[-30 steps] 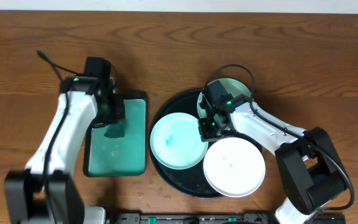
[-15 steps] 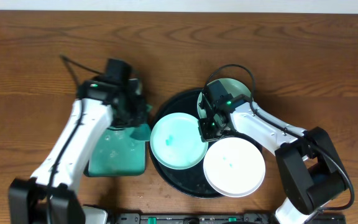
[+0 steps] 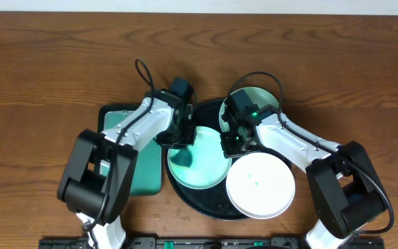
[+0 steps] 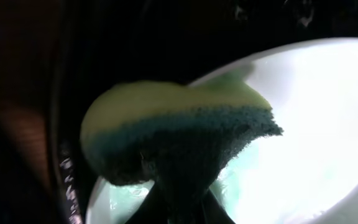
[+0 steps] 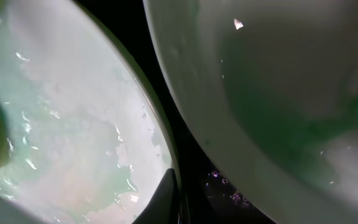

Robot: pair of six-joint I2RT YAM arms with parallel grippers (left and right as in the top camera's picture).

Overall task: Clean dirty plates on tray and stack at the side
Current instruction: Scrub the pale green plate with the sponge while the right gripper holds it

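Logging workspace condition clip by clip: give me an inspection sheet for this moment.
Surface: brown wooden table, grain visible.
Job's things: black tray holds three plates: wet mint plate, far mint plate partly hidden, white plate overhanging the tray's rim.
Clutter: green rectangular tray beside the black tray.
Grippers: left gripper, jaws shut on the sponge, over the wet mint plate; right gripper at that plate's rim, jaws unclear.
Cables: left cable loop; right cable loop; both black.
Surroundings: pale strip along the table's far edge; nothing else seen.
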